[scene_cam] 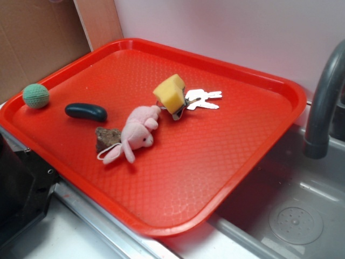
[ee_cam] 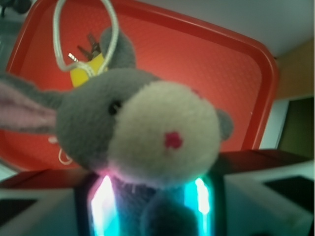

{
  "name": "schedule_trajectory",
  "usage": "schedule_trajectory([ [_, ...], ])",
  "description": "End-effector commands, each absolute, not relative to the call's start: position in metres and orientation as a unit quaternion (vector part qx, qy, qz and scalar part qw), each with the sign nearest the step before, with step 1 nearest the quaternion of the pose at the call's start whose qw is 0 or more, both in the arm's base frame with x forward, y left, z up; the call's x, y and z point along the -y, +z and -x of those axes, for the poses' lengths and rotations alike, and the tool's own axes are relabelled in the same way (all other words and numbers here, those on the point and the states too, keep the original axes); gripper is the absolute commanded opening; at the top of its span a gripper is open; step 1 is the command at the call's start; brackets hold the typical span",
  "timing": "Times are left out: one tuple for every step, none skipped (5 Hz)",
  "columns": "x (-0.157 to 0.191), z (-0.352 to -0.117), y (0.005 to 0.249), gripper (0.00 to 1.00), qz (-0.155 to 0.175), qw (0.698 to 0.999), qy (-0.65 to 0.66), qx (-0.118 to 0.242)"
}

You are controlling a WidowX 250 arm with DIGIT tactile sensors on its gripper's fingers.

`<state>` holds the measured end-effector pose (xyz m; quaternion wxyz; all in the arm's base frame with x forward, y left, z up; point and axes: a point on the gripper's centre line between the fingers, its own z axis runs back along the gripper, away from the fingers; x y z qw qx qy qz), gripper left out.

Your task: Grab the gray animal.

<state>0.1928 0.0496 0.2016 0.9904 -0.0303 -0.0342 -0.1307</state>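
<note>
The gray animal (ee_cam: 142,128) fills the wrist view: gray plush head, whitish face with a pink nose, a pink-lined ear at the left and a thin white string loop (ee_cam: 86,29) on top. Its body hangs between the two glowing fingers of my gripper (ee_cam: 152,206), which is shut on it. The toy is held up above the red tray (ee_cam: 206,59). Neither the gray animal nor the gripper shows in the exterior view.
On the red tray (scene_cam: 226,156) lie a pink plush bunny (scene_cam: 137,132), a brown rock (scene_cam: 107,138), a dark oblong object (scene_cam: 86,111), a green ball (scene_cam: 36,95), a yellow sponge (scene_cam: 170,93) and keys (scene_cam: 202,99). A sink with a gray faucet (scene_cam: 323,97) is at the right.
</note>
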Motion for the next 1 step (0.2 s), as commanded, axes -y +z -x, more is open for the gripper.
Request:
schedule_trajectory([
  [-0.0499,-0.2037,0.2226,0.00,-0.003,0.997,0.029,0.078],
])
